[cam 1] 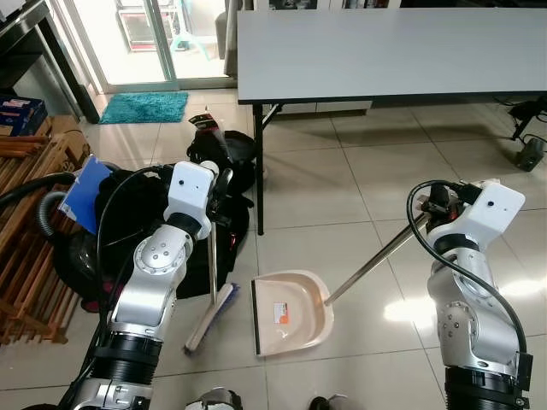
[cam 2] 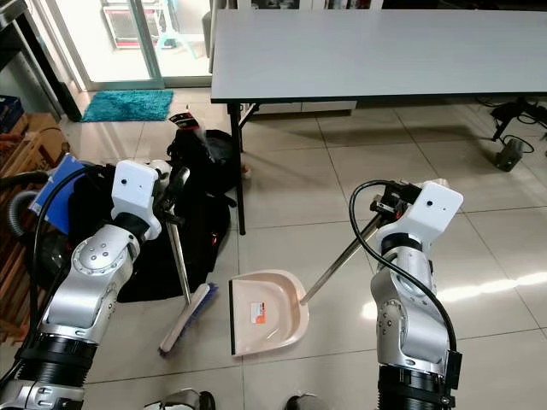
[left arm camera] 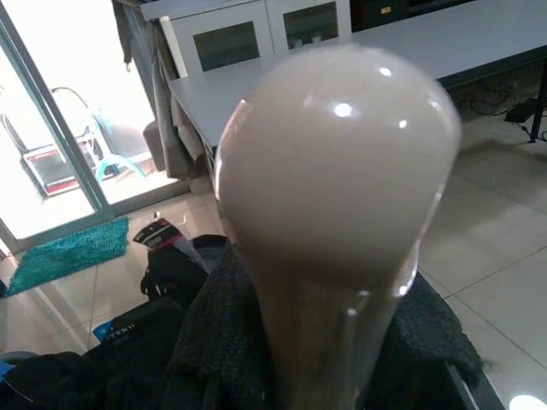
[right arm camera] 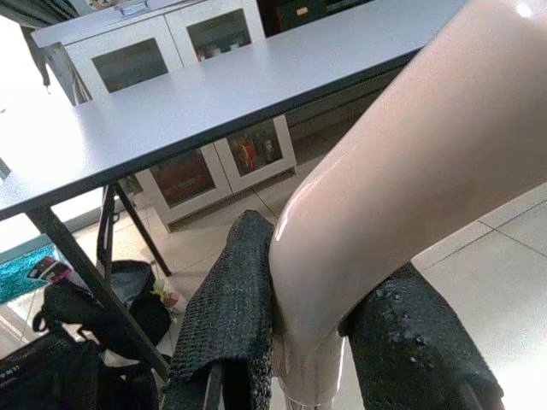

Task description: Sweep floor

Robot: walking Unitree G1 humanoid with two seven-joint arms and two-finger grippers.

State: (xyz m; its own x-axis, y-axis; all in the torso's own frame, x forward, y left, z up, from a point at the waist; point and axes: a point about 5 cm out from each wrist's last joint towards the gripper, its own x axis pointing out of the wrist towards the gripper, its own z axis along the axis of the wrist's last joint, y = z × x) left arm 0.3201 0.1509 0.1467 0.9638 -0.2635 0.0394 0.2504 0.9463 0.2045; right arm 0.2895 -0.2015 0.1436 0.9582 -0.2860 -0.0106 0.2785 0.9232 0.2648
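My left gripper (cam 1: 222,186) is shut on the metal handle of a broom (cam 1: 211,256). Its bristle head (cam 1: 212,318) rests on the tiled floor to the left of the dustpan. In the left wrist view the handle's rounded beige end (left arm camera: 333,171) sits between the black fingers (left arm camera: 214,350). My right gripper (cam 1: 434,203) is shut on the long handle (cam 1: 376,256) of a beige dustpan (cam 1: 292,314), which lies flat on the floor between my arms. The right wrist view shows the beige handle end (right arm camera: 402,179) clamped between padded fingers (right arm camera: 231,316).
A grey table (cam 1: 385,51) stands ahead, its black leg (cam 1: 259,171) just beyond the dustpan. Black bags (cam 1: 137,213) and a vacuum hose (cam 1: 34,192) crowd the left, beside a wooden rack (cam 1: 26,248). A teal mat (cam 1: 145,107) lies by the glass door. Open tiles lie to the right.
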